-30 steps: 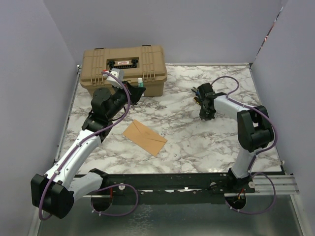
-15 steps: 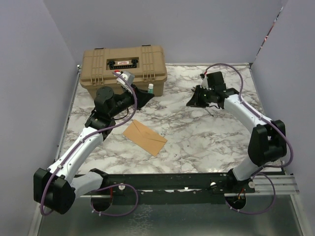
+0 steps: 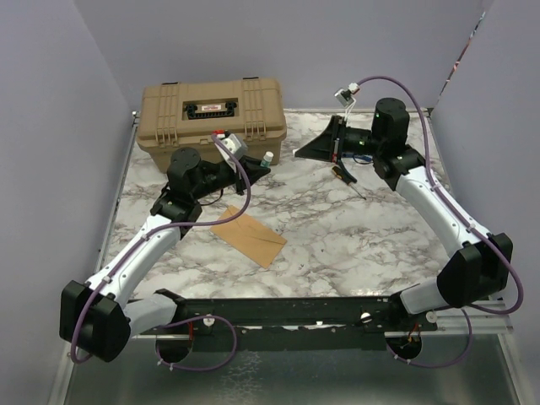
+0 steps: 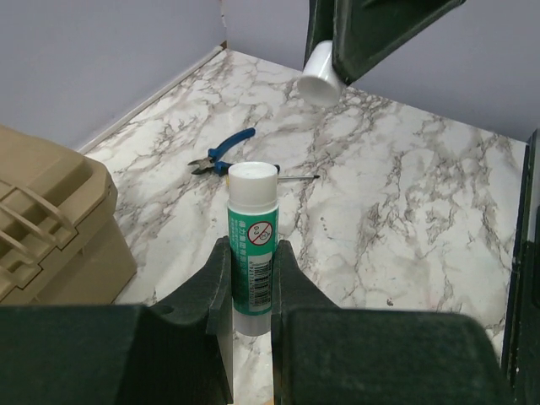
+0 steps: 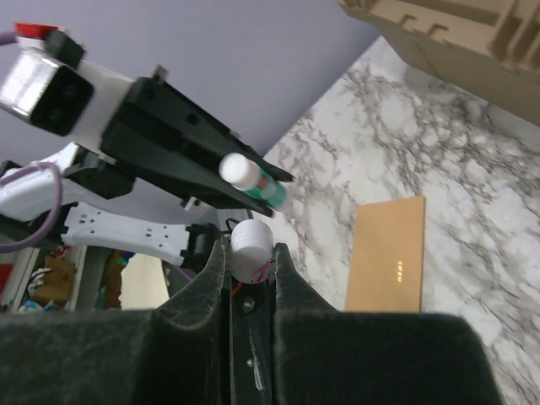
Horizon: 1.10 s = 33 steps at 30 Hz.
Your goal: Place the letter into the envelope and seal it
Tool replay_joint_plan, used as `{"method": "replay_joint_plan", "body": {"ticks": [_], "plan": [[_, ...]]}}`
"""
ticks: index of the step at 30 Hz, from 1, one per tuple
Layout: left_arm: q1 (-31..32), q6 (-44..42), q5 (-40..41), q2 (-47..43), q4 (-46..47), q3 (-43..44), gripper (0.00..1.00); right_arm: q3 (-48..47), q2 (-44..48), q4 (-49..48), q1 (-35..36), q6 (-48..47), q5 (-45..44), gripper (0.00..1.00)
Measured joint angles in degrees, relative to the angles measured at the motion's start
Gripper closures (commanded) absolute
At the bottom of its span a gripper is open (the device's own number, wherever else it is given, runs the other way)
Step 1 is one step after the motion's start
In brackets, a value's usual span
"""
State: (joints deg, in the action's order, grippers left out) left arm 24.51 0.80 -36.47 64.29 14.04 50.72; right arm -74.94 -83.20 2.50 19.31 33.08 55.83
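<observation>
We note the left gripper (image 4: 251, 257) clamped narrow on a green glue stick (image 4: 252, 221), held above the table (image 3: 354, 228). The right gripper (image 5: 250, 257) pinches a small white cap (image 5: 251, 240). The envelope (image 3: 247, 235) lies flat beside the left arm.

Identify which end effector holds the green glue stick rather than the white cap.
The left end effector holds the green glue stick, clamped upright between its fingers. The right end effector pinches only the small white cap.

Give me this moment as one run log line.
left hand: shut on glue stick | right hand: shut on white cap | envelope: flat on table, apart from both hands
</observation>
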Motion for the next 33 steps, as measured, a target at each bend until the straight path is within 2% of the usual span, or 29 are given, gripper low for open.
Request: {"method": "replay_joint_plan", "body": {"ticks": [4, 11, 33], "plan": [[0.79, -1.38, -1.46, 1.33, -0.04, 0.00, 1.00, -1.27, -0.22, -4.50, 1.25, 3.41, 2.03, 1.00], [2.82, -2.03, -2.40, 1.62, 0.00, 0.00, 1.00, -4.00, -1.60, -5.73, 3.61, 4.04, 2.56, 1.00], [4.24, -1.29, -1.51, 2.64, 1.88, 0.00, 1.00, -4.68, -3.17, 3.82, 5.84, -3.17, 0.04, 1.00]]}}
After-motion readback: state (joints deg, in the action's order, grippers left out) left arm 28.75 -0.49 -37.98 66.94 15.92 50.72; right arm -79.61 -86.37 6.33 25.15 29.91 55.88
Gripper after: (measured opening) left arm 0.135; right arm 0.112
